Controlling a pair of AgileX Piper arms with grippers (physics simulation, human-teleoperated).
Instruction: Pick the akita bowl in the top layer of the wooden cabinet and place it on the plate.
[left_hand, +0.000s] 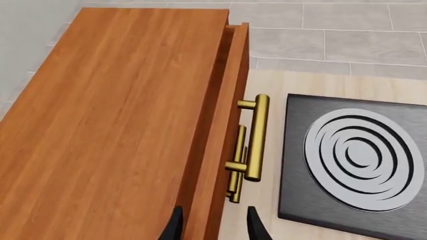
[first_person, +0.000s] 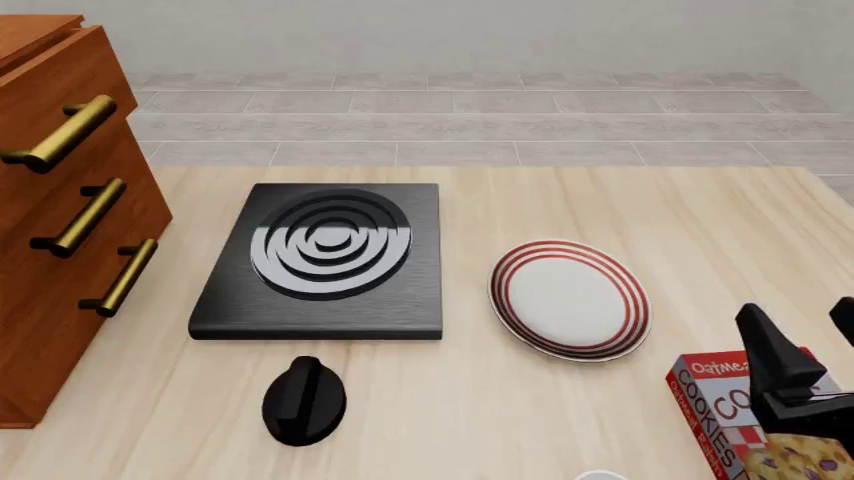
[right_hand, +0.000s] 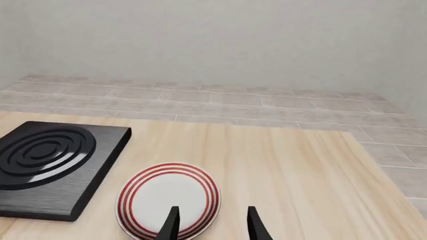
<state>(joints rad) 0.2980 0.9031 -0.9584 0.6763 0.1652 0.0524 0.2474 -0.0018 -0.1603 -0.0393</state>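
Observation:
The wooden cabinet (left_hand: 113, 125) fills the left wrist view from above. Its top layer (left_hand: 230, 100) is pulled out a crack, showing a dark narrow gap behind the drawer front. The brass handle (left_hand: 257, 137) sticks out beyond it. My left gripper (left_hand: 213, 227) is open, one finger on each side of the drawer front's upper edge. The akita bowl is hidden. The plate (first_person: 570, 298) lies right of the stove, with my open right gripper (first_person: 805, 335) hovering empty to its right. In the right wrist view the plate (right_hand: 170, 200) is just ahead of the gripper (right_hand: 212, 225).
A black square stove (first_person: 320, 255) with white rings sits between the cabinet (first_person: 54, 230) and the plate. A black knob-shaped object (first_person: 304, 400) lies in front of the stove. A cookies box (first_person: 741, 410) stands under the right gripper.

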